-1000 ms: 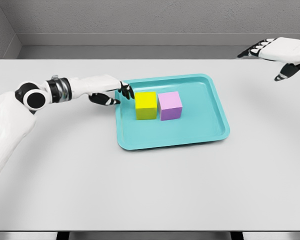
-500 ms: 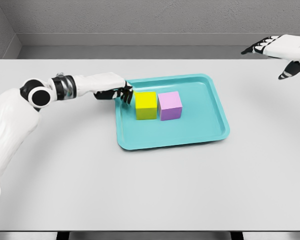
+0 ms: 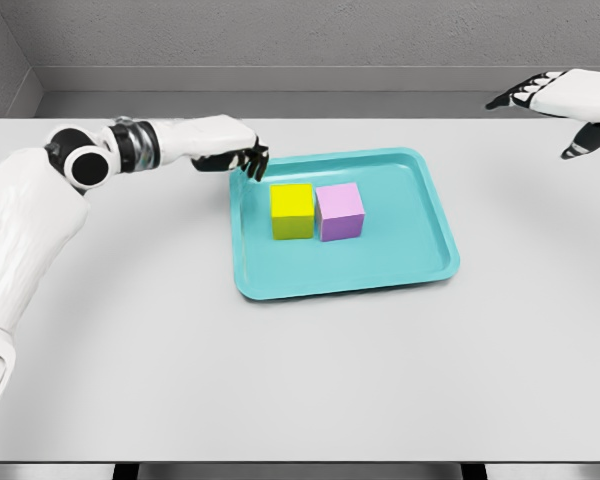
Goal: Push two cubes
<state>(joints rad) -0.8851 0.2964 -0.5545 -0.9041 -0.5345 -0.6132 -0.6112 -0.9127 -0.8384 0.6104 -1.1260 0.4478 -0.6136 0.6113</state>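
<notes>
A yellow cube point(image 3: 292, 210) and a pink cube point(image 3: 340, 211) sit side by side, touching, inside a teal tray point(image 3: 400, 265) on the white table. My left hand point(image 3: 242, 160) hovers at the tray's far left corner, behind and left of the yellow cube and apart from it, fingers relaxed and holding nothing. My right hand point(image 3: 560, 100) hangs at the far right edge of the view, fingers spread, well away from the tray.
The white table point(image 3: 300, 380) spreads wide in front of and to both sides of the tray. A grey wall runs behind its far edge.
My left hand has drawn back and up from the yellow cube's left face to the tray's far left corner. The right hand drifted slightly right. The cubes have not moved.
</notes>
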